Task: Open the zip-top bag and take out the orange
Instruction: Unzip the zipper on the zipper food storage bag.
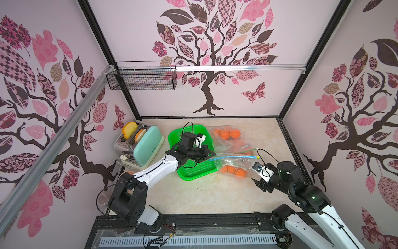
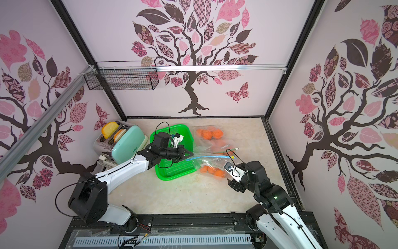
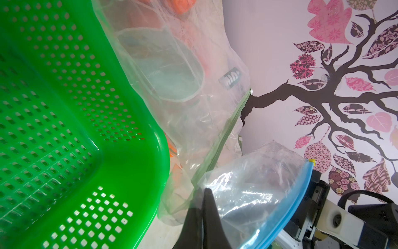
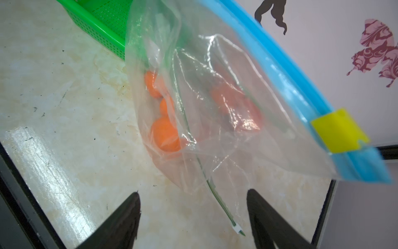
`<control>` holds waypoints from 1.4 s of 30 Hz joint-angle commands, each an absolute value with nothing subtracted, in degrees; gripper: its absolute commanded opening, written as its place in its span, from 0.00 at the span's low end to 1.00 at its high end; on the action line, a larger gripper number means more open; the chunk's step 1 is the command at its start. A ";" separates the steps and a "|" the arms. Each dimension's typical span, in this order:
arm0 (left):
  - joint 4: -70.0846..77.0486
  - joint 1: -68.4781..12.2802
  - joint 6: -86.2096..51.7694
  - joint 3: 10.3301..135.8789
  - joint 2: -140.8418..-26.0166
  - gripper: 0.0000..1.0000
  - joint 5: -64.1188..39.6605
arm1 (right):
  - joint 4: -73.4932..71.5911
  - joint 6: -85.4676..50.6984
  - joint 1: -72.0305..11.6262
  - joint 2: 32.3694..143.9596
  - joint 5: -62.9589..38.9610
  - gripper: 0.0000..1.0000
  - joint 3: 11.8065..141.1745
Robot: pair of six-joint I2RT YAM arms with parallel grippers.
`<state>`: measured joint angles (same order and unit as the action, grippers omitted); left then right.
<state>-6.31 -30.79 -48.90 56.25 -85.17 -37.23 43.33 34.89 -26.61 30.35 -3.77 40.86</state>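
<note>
Bag (image 4: 226, 86) hangs beside the tray (image 1: 193, 170); its thin, slick film looks limp and sags under the oranges (image 4: 165, 133). The left gripper (image 3: 206, 194) pinches one top corner. The right gripper (image 4: 193, 193) gapes wide and empty near the yellow slider (image 4: 338, 131), probably the firmest hold.

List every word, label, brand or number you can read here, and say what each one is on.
Small dark brand word on the side of the mint-green toaster: too small to read.
Dark label with white letters on the clear plastic bag with the green zip strip: distorted, not legible.
No other text shows.
</note>
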 commanded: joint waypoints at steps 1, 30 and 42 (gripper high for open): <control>-6.78 -30.15 -47.39 57.23 -84.67 0.00 -37.35 | 37.80 37.84 -25.08 29.71 -7.74 0.77 41.66; -5.81 -26.79 -48.20 56.13 -84.73 0.00 -38.23 | 6.54 12.63 -15.95 25.14 -28.95 0.07 25.22; -5.62 -26.59 -48.01 56.24 -85.12 0.00 -39.20 | 5.37 3.63 -15.91 18.82 -14.64 0.48 21.89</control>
